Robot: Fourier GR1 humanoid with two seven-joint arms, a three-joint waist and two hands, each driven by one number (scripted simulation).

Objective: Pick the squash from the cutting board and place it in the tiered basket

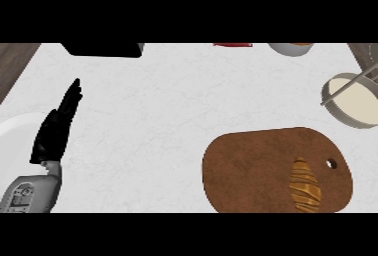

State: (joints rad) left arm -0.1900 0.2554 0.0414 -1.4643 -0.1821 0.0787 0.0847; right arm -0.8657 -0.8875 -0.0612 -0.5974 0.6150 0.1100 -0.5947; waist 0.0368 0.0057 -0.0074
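Observation:
A striped yellow-brown squash (304, 187) lies lengthwise on the right half of a round brown cutting board (251, 170) at the lower right. The board has a small hole near its right edge. The tiered basket (356, 100), a grey-rimmed bowl with a cream inside and a grey post, shows at the right edge, partly cut off. My left hand (56, 127) rests at the left with straight fingers pointing up, holding nothing, far from the board. My right hand is out of view.
A black object (103, 49) sits at the top left edge. A red item (232, 44) and a grey bowl (291, 48) peek in along the top. A white rounded object (15, 131) lies at the left behind my left hand. Brown counter edges flank the white top.

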